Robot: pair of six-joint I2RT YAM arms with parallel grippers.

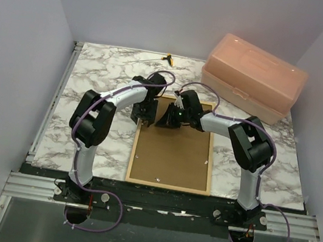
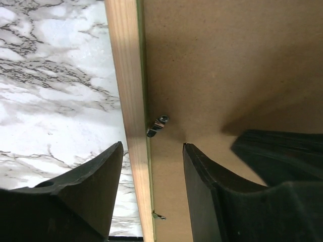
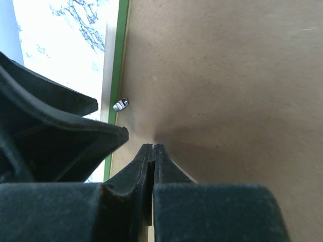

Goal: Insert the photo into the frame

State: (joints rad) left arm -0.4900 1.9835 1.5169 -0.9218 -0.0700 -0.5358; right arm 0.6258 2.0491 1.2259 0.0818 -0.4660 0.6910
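One frame [image 1: 133, 153], centre, around one brown panel [image 1: 172, 153]; one pink box [image 1: 251, 77], upper right. Left gripper [image 2: 151, 146] parted; right gripper [image 3: 153, 147] pinched closed.

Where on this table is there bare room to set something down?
Bare marble lies left of the frame, out to the table's left edge, and right of it, in front of the pink box. It's crowded at the frame's far end, where the left fingers and right fingers are.
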